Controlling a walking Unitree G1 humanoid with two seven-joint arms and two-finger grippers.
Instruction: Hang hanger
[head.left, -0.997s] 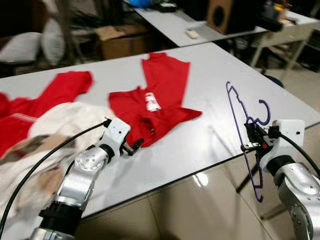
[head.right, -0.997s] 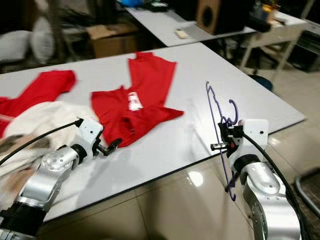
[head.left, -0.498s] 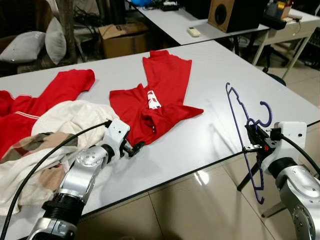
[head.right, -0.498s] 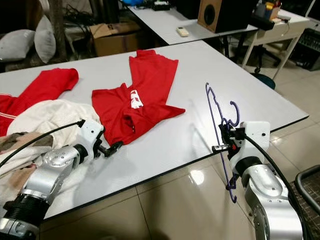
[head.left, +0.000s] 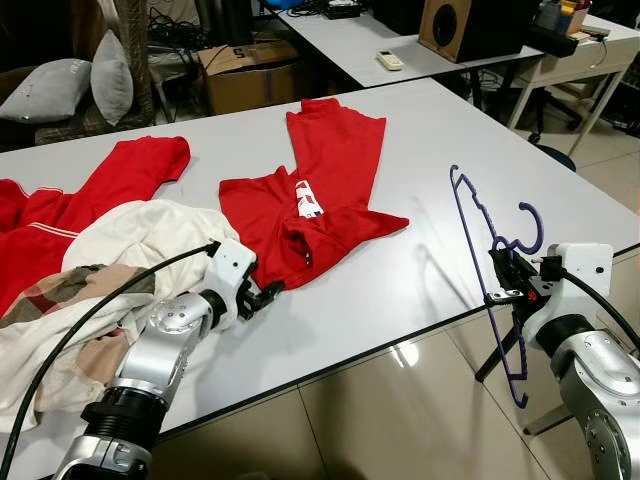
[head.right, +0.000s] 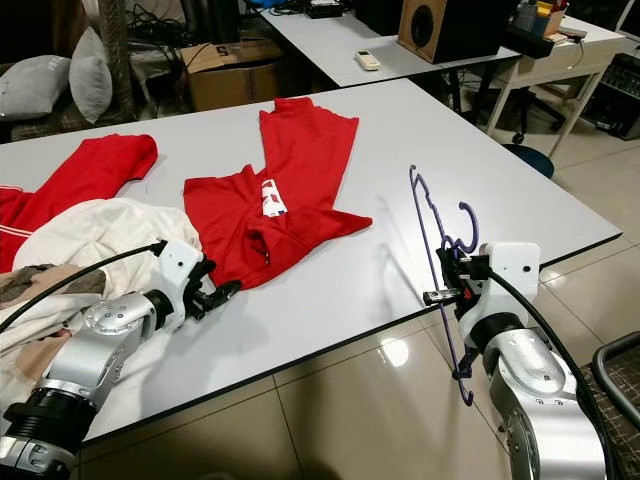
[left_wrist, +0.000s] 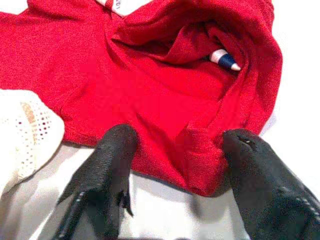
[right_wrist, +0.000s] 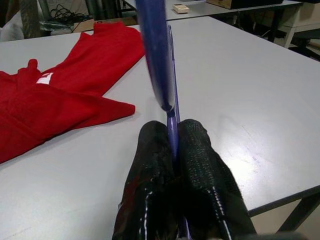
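While the right pincer (head.left: 505, 277) sits at the lower right of the head view, past the near edge of the tabletop (head.left: 430, 140), its two black fingers (right_wrist: 200, 165) are pressed together on a thin purple hanger (head.left: 487, 262). That hanger stands nearly upright in the grip, its hook curling at the top beside the white wrist housing and its long frame running from above the tabletop edge down toward the tiled floor (head.left: 400, 400). From the right wrist, the purple bar rises straight out from between the closed fingers.

At the lower left of the head view, the left pincer (head.left: 262, 294) lies low on the tabletop, its fingers (left_wrist: 107, 170) spread wide. From the left wrist, the near hem of a red shirt (head.left: 310, 200) lies between the two finger pads, which sit on either side of the cloth without closing on it. This shirt is spread in the middle of the frame, with a white label near its collar.

A pile of cream cloth (head.left: 130, 240) lies just left of the left pincer, with a checked piece at its near side. A second red garment (head.left: 110, 190) lies in the upper left. A black cable (head.left: 90, 310) runs along the silver left arm.

Beyond the tabletop, at the upper edge, stand a cardboard box (head.left: 245, 75), grey cushions (head.left: 70, 85) and a second table with a speaker (head.left: 470, 25).
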